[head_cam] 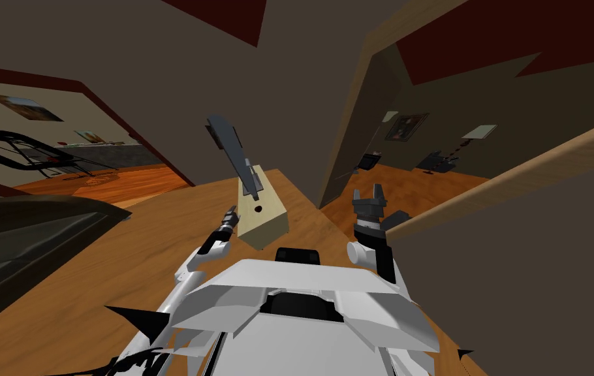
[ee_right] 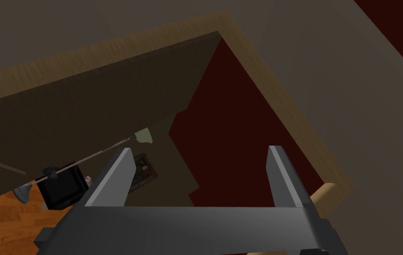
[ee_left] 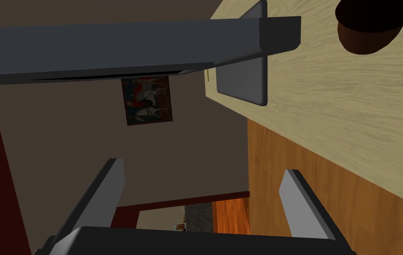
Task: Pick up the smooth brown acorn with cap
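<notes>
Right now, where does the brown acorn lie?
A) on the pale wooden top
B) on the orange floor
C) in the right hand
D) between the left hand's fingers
A: the acorn rests on the pale wooden top, apart from the open left hand.

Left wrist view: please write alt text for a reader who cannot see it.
A brown acorn with a dark cap lies on a pale wooden table, beyond the open left gripper. A dark grey panel stands beside it.

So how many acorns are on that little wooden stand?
1: a brown acorn lies on the light wooden stand, beside the flat grey base of a screen, which may hide others.
</notes>
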### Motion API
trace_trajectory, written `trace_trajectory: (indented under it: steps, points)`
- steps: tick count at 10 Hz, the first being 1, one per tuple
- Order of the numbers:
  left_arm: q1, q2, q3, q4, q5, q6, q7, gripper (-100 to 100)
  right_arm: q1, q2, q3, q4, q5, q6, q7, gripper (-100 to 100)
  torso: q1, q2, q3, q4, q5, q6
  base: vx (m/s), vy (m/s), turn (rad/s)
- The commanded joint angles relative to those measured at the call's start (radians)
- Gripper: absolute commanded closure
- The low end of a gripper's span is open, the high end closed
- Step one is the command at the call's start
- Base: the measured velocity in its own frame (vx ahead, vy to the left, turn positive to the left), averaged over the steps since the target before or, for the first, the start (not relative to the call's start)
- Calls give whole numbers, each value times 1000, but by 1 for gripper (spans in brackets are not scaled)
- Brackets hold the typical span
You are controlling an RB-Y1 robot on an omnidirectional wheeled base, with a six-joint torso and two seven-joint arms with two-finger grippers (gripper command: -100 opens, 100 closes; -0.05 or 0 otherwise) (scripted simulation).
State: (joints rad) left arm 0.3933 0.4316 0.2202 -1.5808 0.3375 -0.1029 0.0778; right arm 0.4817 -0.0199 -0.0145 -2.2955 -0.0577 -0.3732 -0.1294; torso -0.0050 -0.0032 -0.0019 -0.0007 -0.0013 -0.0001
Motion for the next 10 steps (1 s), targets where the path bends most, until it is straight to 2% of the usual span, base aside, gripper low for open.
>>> trace_trajectory:
  steps: [1, 2, 3, 4, 5, 6, 7, 8, 9, 10]
  points:
    - [-11, 19, 29, 50, 26, 50, 15, -100, 0, 0, 0, 0, 0, 0, 0, 0, 0, 0, 0, 0, 0, 0, 64, -97, 2]
    - [-11, 19, 29, 63, 26, 51, 15, -100, 0, 0, 0, 0, 0, 0, 0, 0, -1, -1, 0, 0, 0, 0, 50, -75, 13]
    - [-28, 39, 54, 99, 49, 91, 28, -100, 0, 0, 0, 0, 0, 0, 0, 0, 0, 0, 0, 0, 0, 0, 80, -91, 9]
    - [-28, 39, 54, 120, 49, 92, 28, -100, 0, 0, 0, 0, 0, 0, 0, 0, 0, -2, -1, 0, 0, 0, 67, -89, 7]
    - [-45, 58, 80, 145, 71, 132, 40, -100, 0, 0, 0, 0, 0, 0, 0, 0, 0, -1, -1, 0, 0, 0, 74, -94, 33]
    - [-45, 58, 80, 178, 71, 132, 40, -100, 0, 0, 0, 0, 0, 0, 0, 0, -1, -2, -1, 0, 0, 0, 63, -80, 10]
    - [-45, 58, 80, 179, 71, 132, 40, -100, 0, 0, 0, 0, 0, 0, 0, 0, 0, -1, 0, 0, 0, 0, 24, -36, 0]
    - [-63, 76, 107, 214, 94, 171, 52, -100, 0, 0, 0, 0, 0, 0, 0, 0, 3, 1, 1, 0, 0, 0, 59, -65, 20]
    - [-63, 76, 107, 237, 94, 171, 52, -100, 0, 0, 0, 0, 0, 0, 0, 0, 1, 0, 0, 0, 0, 0, 63, -67, 23]
    - [-82, 93, 134, 275, 115, 209, 62, -100, 0, 0, 0, 0, 0, 0, 0, 0, 1, 0, 0, 0, 0, 0, 84, -80, 43]
